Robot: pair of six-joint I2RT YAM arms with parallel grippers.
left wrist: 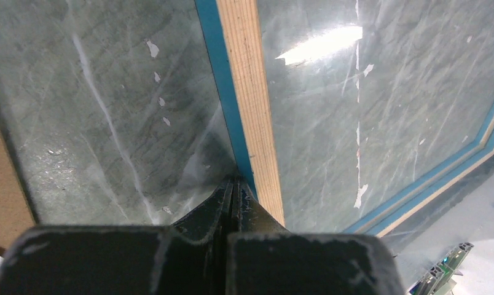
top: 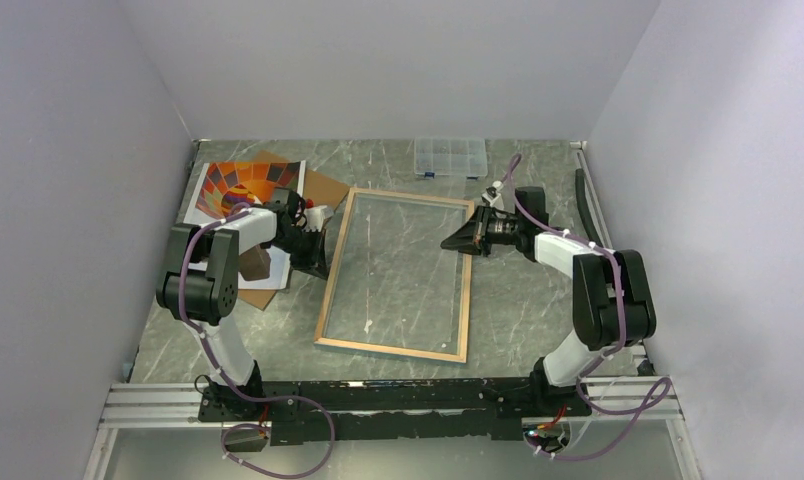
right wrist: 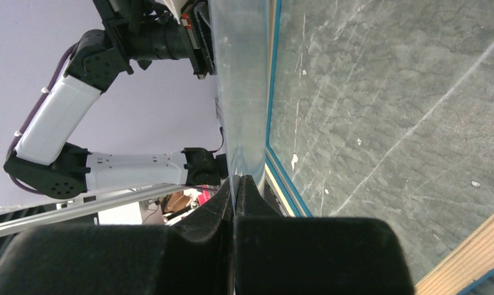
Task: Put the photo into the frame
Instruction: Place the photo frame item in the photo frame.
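- frame (top: 393,349) flat on marble table (top: 538,310), centre, tan wood side up, clear pane in it; blue border shows along edges in wrist views
- L gripper (left wrist: 235,184): fingers pressed together, tips at frame's left rail, right on the blue edge (can't tell if anything is nipped between them)
- R gripper (right wrist: 235,181): fingers pressed together at frame's right side; a thin clear band meets the tips; can't tell if it is gripped
- photo (top: 240,185) far-left of frame, picture side up, lying on brown backing board (top: 323,185), partly hidden by L arm; apart from frame
- clear compartment box (top: 450,157) by far wall, beyond frame
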